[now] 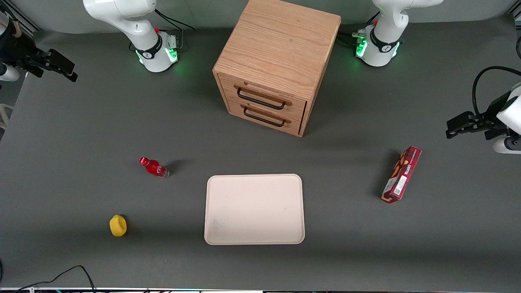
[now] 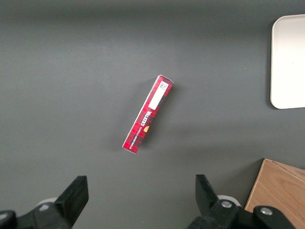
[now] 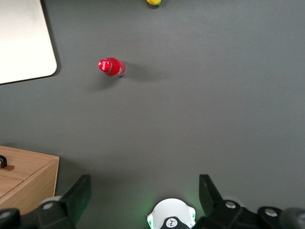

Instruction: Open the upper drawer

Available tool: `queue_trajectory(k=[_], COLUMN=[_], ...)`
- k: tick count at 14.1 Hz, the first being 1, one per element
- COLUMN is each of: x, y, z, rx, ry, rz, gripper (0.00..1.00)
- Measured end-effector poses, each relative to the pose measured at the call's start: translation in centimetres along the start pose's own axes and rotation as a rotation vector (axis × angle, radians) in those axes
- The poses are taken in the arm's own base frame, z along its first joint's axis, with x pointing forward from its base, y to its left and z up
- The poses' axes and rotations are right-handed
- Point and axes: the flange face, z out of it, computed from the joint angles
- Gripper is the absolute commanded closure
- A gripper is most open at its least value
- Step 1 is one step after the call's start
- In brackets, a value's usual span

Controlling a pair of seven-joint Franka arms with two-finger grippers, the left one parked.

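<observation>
The light oak cabinet (image 1: 281, 44) stands at the back middle of the table, its two drawers facing the front camera at an angle. The upper drawer (image 1: 299, 102) is shut flush, with a black wire handle (image 1: 260, 99) under a wooden rail. The lower matching drawer (image 1: 295, 124) is shut too. My right gripper (image 1: 65, 67) hangs open and empty toward the working arm's end of the table, far from the cabinet. In the right wrist view the gripper (image 3: 144, 187) has its fingers wide apart above bare mat, and a corner of the cabinet (image 3: 24, 176) shows.
A red bottle (image 1: 154, 167) stands nearer the front camera than the cabinet, and it also shows in the right wrist view (image 3: 111, 67). A cream tray (image 1: 254, 238), a yellow object (image 1: 118, 225) and a red plaid box (image 1: 401, 174) lie on the grey mat.
</observation>
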Motion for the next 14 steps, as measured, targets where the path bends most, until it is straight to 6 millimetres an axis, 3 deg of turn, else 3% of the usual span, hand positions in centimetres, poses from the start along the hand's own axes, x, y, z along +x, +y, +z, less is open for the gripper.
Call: queue_trajectory(k=[8, 12, 14], x=[0.6, 0.1, 0.7], y=[-0.5, -3.0, -5.6], z=[-0.3, -1.7, -1.7], rx=[-0.003, 0.135, 0.170], ry=[-0.004, -0.008, -0.009], rz=[-0.071, -0.276, -0.434], gripper=[0.00, 0.00, 0.00])
